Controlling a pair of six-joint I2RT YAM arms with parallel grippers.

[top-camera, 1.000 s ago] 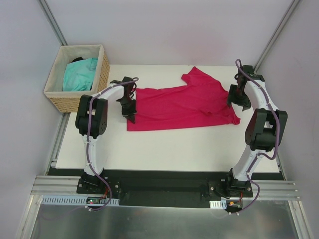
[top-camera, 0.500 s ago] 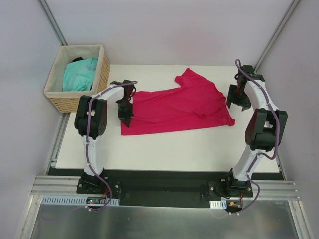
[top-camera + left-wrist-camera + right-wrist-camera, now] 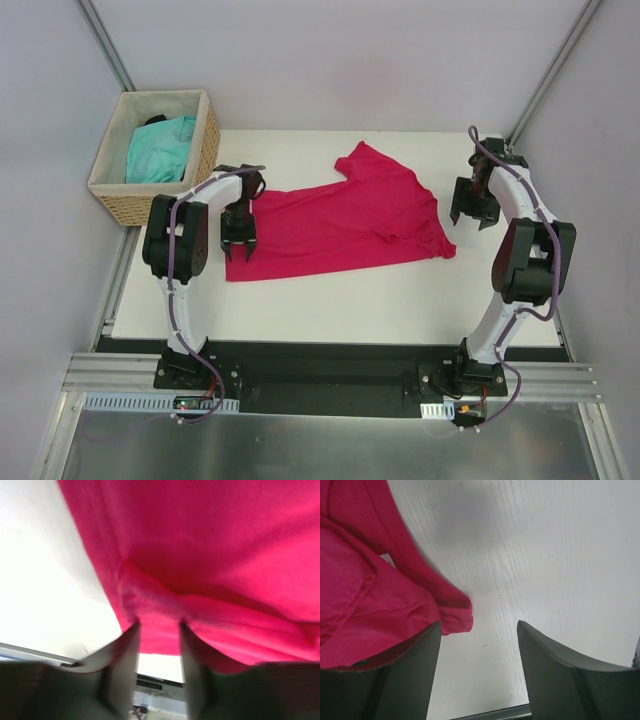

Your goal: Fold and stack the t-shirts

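- Left tool (image 3: 160, 627): jaws narrowly apart, tips at the bunched edge of the crimson-pink t-shirt (image 3: 340, 225).
- Right tool (image 3: 479, 627): jaws wide apart, gripping nothing, above the counter (image 3: 545, 555) beside that t-shirt.

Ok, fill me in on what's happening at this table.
The crimson t-shirt lies spread, unfolded, on the table. The left gripper sits at its left edge, jaws apart, cloth bunched at its tips. The right gripper hangs open beside the shirt's other end, holding nothing. The turquoise t-shirt sits in the basket.
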